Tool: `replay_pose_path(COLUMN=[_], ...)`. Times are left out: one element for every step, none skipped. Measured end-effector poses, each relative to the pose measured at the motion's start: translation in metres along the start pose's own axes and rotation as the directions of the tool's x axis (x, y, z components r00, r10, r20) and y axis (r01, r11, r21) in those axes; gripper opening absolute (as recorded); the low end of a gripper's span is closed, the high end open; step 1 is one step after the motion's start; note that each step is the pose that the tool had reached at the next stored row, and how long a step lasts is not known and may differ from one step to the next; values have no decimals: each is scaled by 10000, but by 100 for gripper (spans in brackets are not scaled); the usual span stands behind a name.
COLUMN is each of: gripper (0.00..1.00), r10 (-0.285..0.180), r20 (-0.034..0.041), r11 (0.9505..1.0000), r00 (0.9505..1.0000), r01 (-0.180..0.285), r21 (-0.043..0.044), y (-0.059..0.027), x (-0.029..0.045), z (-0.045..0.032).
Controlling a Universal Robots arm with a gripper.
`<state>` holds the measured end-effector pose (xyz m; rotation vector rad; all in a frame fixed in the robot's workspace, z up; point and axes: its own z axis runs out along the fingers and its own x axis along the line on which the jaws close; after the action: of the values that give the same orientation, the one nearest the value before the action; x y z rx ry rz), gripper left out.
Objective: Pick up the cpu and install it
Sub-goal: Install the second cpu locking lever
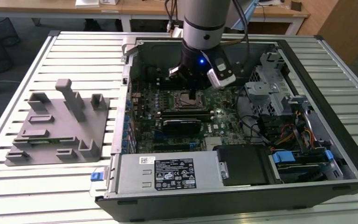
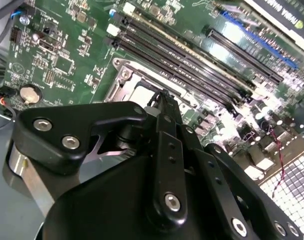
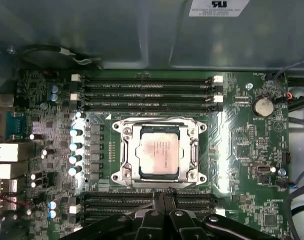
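**CPU seated in socket, tool just above board**

The cpu [image 3: 159,151] is seen lying flat inside the metal-framed socket [image 3: 122,150] on the green motherboard [image 3: 244,150], silver top facing up, frame surrounding it on all sides. In the second wrist view only a pale patch of the cpu [image 2: 141,95] is visible in the socket [image 2: 125,74], rest hidden behind the tool's black linkage.

The tool [image 3: 164,196] is positioned just beside one edge of the socket, over the RAM slots [image 3: 146,202] on that side; fingers look drawn close together w/ nothing held between them, tips not touching the cpu. In the second wrist view the tool [image 2: 164,97] tip is seen near the socket corner. In the exterior view the tool [image 1: 193,95] hangs below the arm [image 1: 204,23], inside the open PC case [image 1: 328,140], right over the socket area; contact w/ board can't be told.

A second bank of RAM slots [image 3: 146,91] is seen on the far side of the socket; coin battery [image 3: 263,106] off to one side of the board. The case sits on a slatted counter [image 1: 73,51]. A grey fixture w/ upright posts [image 1: 61,126] is placed on the counter at the exterior view's left, well apart from the tool.
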<state>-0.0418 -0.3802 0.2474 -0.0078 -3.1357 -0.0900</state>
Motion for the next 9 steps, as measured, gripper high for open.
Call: replay_pose_path(gripper=[11, 11, 11, 11, 11, 11, 11, 11, 11], r10=[1, 0, 1, 3, 2, 1, 0, 0, 0], r20=[0, 0, 0, 1, 1, 1, 0, 0, 1], r11=[10000, 10000, 10000, 10000, 10000, 10000, 10000, 10000, 10000], r00=[10000, 10000, 10000, 10000, 10000, 10000, 10000, 10000, 10000], r01=[-1, 0, -1, -3, -2, -1, 0, 0, 0], r21=[-1, 1, 1, 1, -1, 0, 0, 1, 0], y=[-12, -24, -33, -38, -40, -42, -44, -46, -47], x=[0, 1, 4, 14, 30, 50, 70, 90, 108], z=[0, 1, 2, 4, 7, 9, 11, 12, 15])
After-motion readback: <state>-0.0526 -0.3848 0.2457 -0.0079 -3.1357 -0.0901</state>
